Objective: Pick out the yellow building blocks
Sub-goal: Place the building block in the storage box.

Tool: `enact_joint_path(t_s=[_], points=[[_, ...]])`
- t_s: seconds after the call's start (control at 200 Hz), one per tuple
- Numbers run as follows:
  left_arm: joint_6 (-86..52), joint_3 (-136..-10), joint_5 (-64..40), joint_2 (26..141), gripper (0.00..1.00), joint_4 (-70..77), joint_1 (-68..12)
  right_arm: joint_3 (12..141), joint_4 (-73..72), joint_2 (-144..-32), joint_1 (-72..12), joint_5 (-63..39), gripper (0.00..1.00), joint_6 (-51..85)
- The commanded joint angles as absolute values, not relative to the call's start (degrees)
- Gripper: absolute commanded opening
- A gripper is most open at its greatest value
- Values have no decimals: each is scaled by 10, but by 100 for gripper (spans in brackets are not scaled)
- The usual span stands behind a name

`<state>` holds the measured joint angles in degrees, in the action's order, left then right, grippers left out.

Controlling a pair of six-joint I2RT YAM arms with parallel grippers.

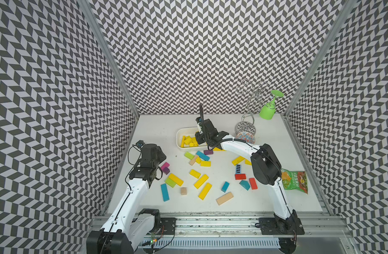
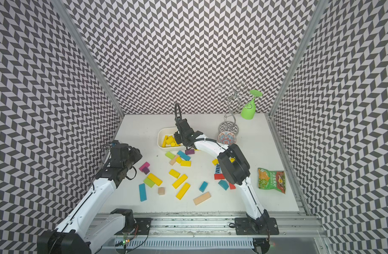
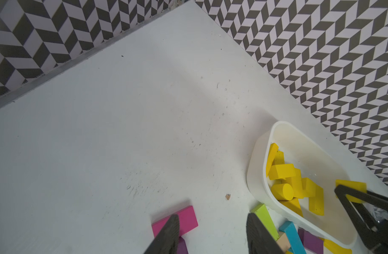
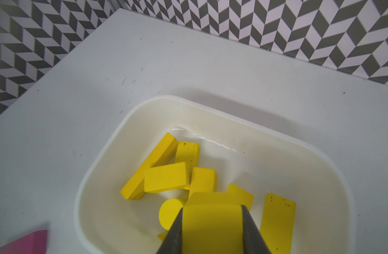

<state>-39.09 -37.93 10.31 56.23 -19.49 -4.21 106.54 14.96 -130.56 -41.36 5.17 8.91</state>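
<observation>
Clamped in the right gripper (image 4: 212, 207) at lower centre, a bright-yellow wooden block (image 4: 212, 233) is held over the white plastic tub (image 4: 270, 171), for release among yellow building blocks (image 4: 164, 180) there; the left gripper (image 3: 212, 216) is seen half-open, empty.

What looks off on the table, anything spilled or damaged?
Nothing spilled or broken. A green snack bag lies at the right edge of the table, unrelated to the blocks. A brown crumb sits near the white bin. Some yellow blocks inside show dark specks.

Lab test booth: chevron walls (image 1: 210, 55), aluminium rail (image 1: 210, 222).
</observation>
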Motion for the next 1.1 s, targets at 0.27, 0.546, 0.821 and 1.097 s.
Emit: enact_joint_path(t_s=[0.27, 0.546, 0.821, 1.097], points=[[-409, -426, 40, 619, 52, -252, -74, 1157, 141, -1392, -398, 39, 44, 106], [-551, -401, 39, 620, 55, -303, -139, 1158, 157, -1345, -396, 15, 62, 97], [-727, -387, 50, 642, 60, -405, -232, 948, 134, -1139, -408, -8, 64, 96], [-756, -385, 22, 692, 68, -421, -269, 727, 111, -969, -429, 33, 63, 130]])
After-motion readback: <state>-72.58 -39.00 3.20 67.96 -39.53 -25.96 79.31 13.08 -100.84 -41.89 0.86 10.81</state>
